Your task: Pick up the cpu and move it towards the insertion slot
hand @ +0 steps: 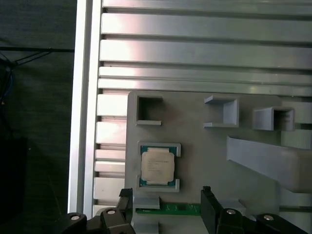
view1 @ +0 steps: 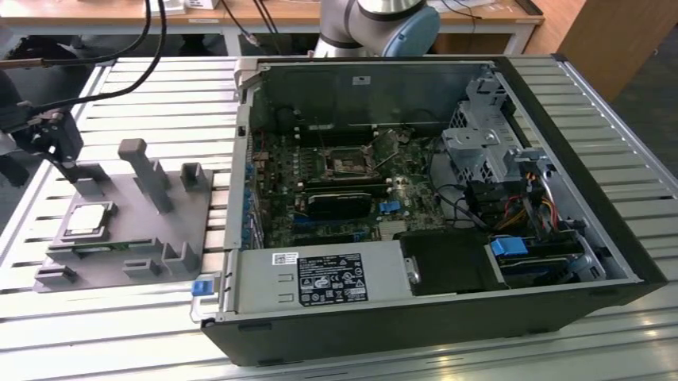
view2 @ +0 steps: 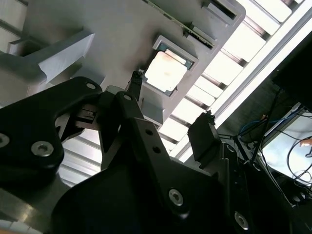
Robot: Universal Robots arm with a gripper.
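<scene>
Currently, in the exterior view, the cpu (view1: 87, 220) lies on the grey fixture plate (view1: 136, 230), well apart from the insertion slot (view1: 347, 163). In the second wrist view, the gripper (view2: 170, 105) stands wide and empty. In the first wrist view, its fingers (hand: 208, 207) sit near the cpu.

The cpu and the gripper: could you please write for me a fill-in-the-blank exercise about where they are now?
1. The cpu lies in a recess of the ____ plate.
2. The gripper is ____, not shut, and holds nothing.
3. The slot sits inside the case, to the exterior view's ____ of the plate.

Missing words: grey; open; right.
</scene>
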